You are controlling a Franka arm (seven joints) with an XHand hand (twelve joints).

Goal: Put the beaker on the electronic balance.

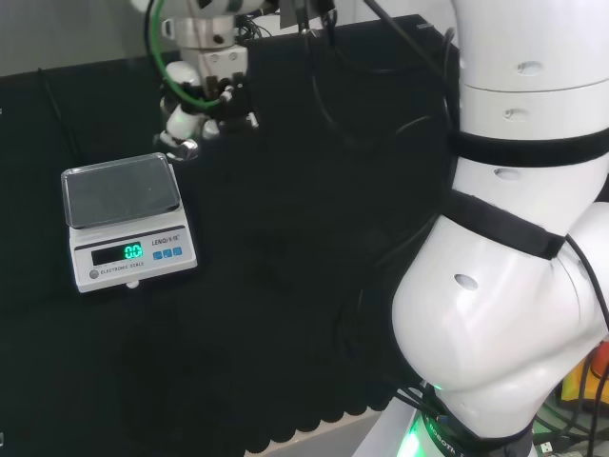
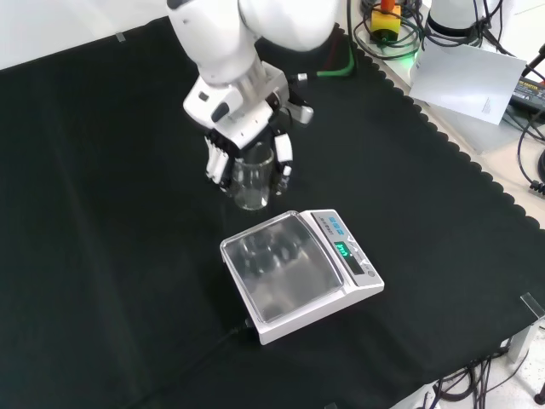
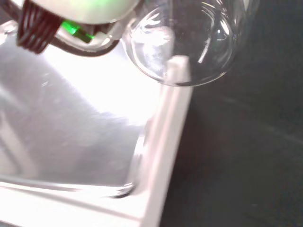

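In the head view we are seeing the hand hanging just beyond the far edge of the electronic balance, slightly to that view's right of the pan. Whatever the fingers are carrying is hard to make out here against the black cloth.

In the front view we are getting the plain picture: the fingers and thumb are curling round a clear beaker, holding it upright, mouth up under the palm and long axis vertical. The beaker is sitting above and a little left of the balance's steel pan, near its back corner but apart from it, so we judge the coming move to be a short carry toward the viewer and slightly right, then a straight lowering (no tilting needed).

In the wrist view we are looking past the beaker's round glass base, which is overlapping the pan's corner and appears to be off it, though we cannot tell for certain.
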